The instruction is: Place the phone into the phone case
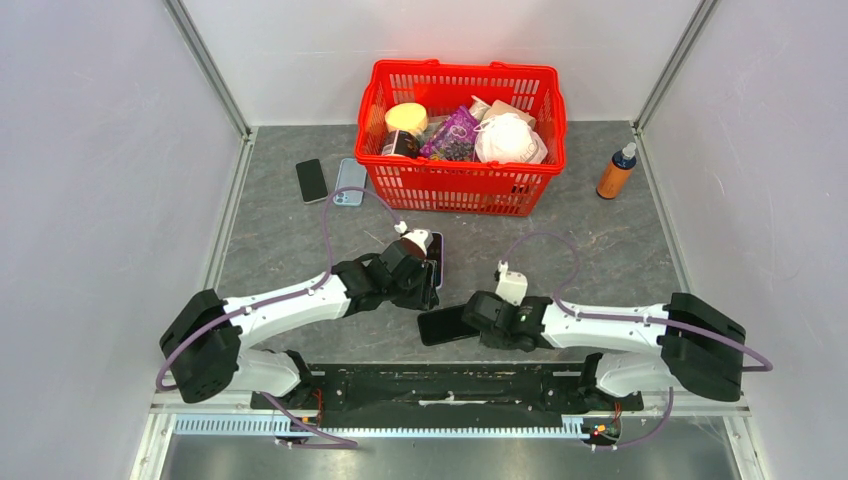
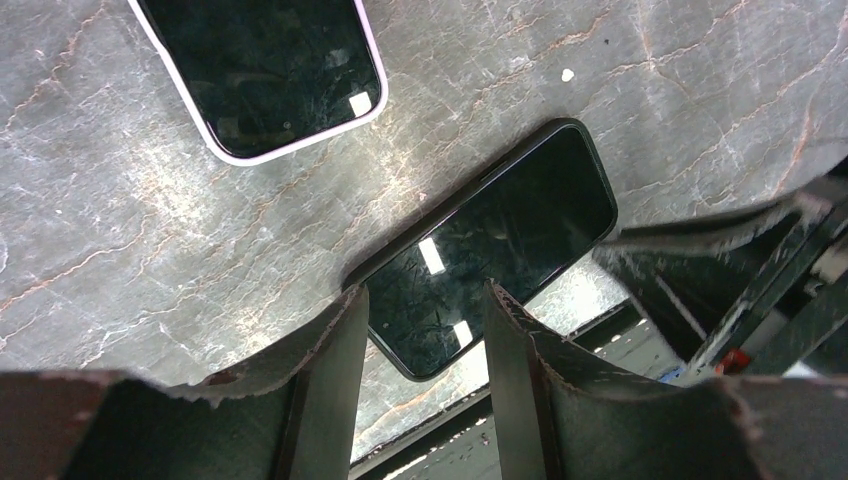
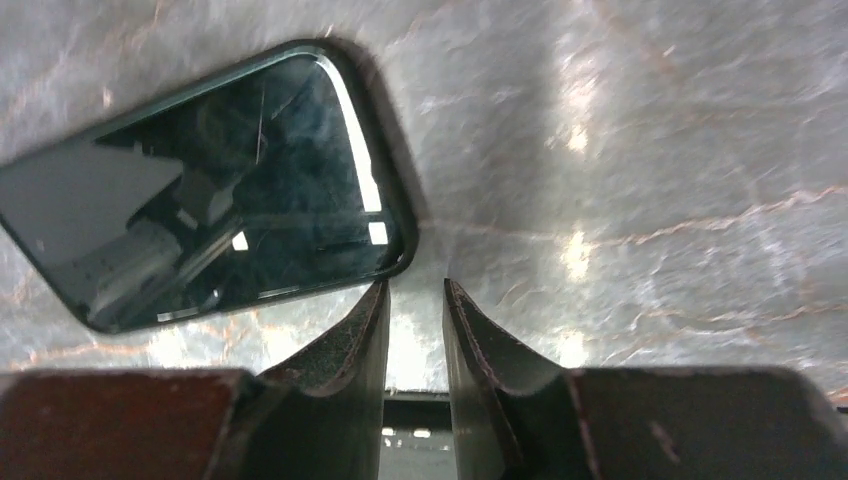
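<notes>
– Black phone [image 2: 490, 240], where?
– Flat on the table [image 1: 630, 250], screen up, at 6 o'clock near the front edge, between the two arms.
– Left gripper [image 2: 425, 300]?
– Part open, pinching nothing. In its wrist view the black phone shows through the gap and runs off toward 1 o'clock. Contact: cannot tell.
– Right gripper [image 3: 415, 290]?
– Fingers almost pressed together with only a thin slit showing, nothing in it. A corner of the black phone sits just beside the 9 o'clock fingertip, and the rest lies toward 10 o'clock. Touching or not, cannot tell.
– Case?
– Lilac-rimmed phone [image 2: 260, 70], screen up, is at 11 o'clock in the left wrist view, apart from the black one. The top view puts it just beside the left gripper, at its 1 o'clock. Looks cased, can't confirm.
– Rest?
– Dark handset [image 1: 312, 180] and grey-blue handset [image 1: 350, 182] lie side by side at 10 o'clock. Whether the grey-blue one is a phone back or a bare case, can't tell. Red basket [image 1: 455, 190] is at 12 o'clock, holding a yellow-lidded jar [image 1: 406, 118], purple packet [image 1: 452, 135] and white bundle [image 1: 508, 138]. Orange bottle [image 1: 617, 175] with a blue cap stands upright at 2 o'clock.
</notes>
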